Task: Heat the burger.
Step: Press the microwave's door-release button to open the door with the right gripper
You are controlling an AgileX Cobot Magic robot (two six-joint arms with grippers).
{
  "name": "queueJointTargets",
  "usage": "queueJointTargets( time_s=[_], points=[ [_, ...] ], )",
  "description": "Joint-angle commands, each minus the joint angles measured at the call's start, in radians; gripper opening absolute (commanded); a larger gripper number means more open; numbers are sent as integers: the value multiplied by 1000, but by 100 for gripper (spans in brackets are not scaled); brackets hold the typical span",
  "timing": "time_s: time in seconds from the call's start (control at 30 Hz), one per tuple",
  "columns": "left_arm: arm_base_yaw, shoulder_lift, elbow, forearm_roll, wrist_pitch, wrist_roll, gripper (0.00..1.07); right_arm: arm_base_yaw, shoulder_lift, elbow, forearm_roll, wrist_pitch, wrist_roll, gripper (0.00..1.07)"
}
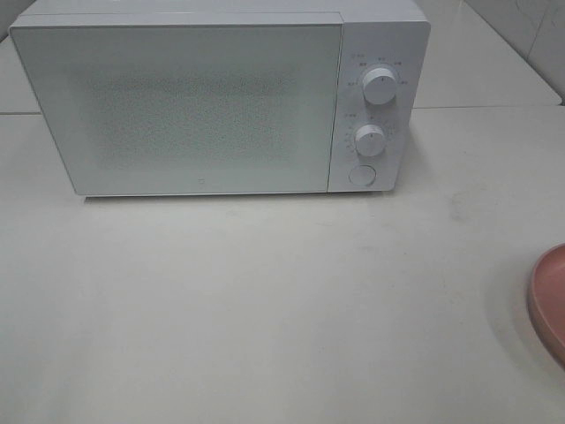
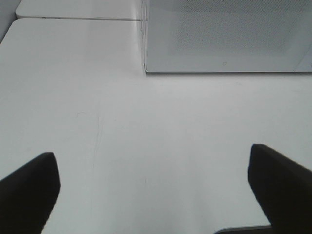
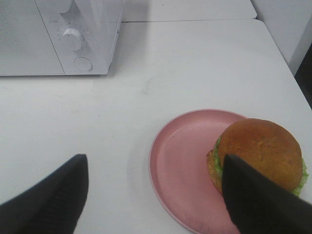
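Note:
The burger, with a golden-brown bun and green lettuce, sits on the right side of a round pink plate in the right wrist view. Only the plate's rim shows at the right edge of the high view; the burger is out of view there. The white microwave stands at the back with its door shut. It also shows in the left wrist view and the right wrist view. My right gripper is open above the plate's near edge. My left gripper is open and empty over bare table.
The microwave has two knobs and a round button on its right panel. The white table stretches in front of it. A table seam runs behind the microwave.

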Motion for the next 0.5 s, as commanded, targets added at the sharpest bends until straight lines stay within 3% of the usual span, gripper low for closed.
queueJointTargets(
  time_s=[0.03,0.5],
  points=[
    [-5,-22,2,1,-12,2,99,-4,-29,4,0,-4,-10,74],
    [-5,-22,2,1,-12,2,99,-4,-28,-1,1,-11,-10,74]
  ],
)
